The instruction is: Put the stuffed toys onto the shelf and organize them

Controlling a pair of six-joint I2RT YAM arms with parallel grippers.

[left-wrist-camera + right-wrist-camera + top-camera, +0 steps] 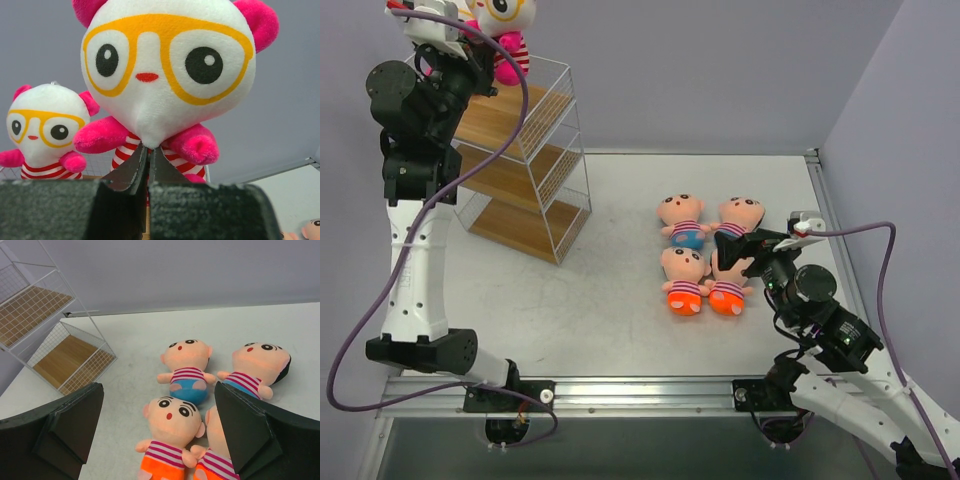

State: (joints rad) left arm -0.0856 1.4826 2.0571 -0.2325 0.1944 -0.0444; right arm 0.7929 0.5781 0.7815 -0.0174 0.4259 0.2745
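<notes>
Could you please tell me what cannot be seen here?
Top external: the left arm and top edge hide most of both white-headed toys.
Left wrist: fingers of the left hand cover the lower body of the nearer toy.
Right wrist: a finger of the right hand hides the face of the fourth striped toy.

Four dolls (686,265) on table (610,300), right of shelf (525,165)

Top view high behind, left wrist close on white toys (167,65), right wrist shares peach dolls (186,365)
</notes>
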